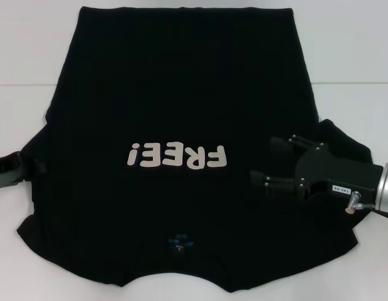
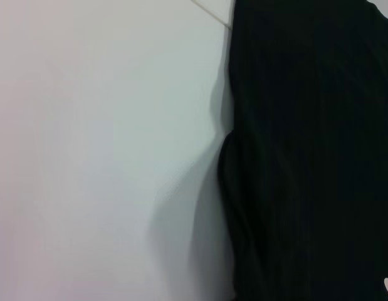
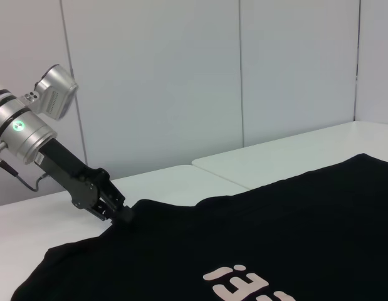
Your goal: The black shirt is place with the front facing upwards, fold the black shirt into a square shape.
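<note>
At the shirt's left sleeve edge, w/ only its dark body showing in the head view, sits the left gripper [image 1: 32, 169]; the right wrist view shows its tip right at the cloth where sleeve meets table [image 1: 31, 56], but whether the fingers are spread or pinched on fabric I can't tell from these views. Moving right, the black shirt [image 1: 181, 94] lies flat and front-up on the white table, collar nearest the robot, hem at the far side, pale "FREE!" lettering [image 1: 177, 156] across the middle and a small blue neck label [image 1: 179, 242] just inside the collar. Body panel looks smooth; both sleeves stick out to the sides, so no fold is made yet, by my read. Right of the lettering, the right gripper [image 1: 267, 162] hovers over the shirt near the right sleeve, fingers spread apart w/ nothing between them, pointing toward the chest. Handling, judged: light, soft, limp cloth, no stiffness, so it'll sag and drag rather than hold shape; a pinch on one layer may lift only that layer, and thin fabric can slip from a shallow grip. Best holds prob. the sleeve ends or shoulder seams, and the hem corners, where edges are doubled and easier to catch, both arms lifting evenly to carry each side over w/o bunching.
</note>
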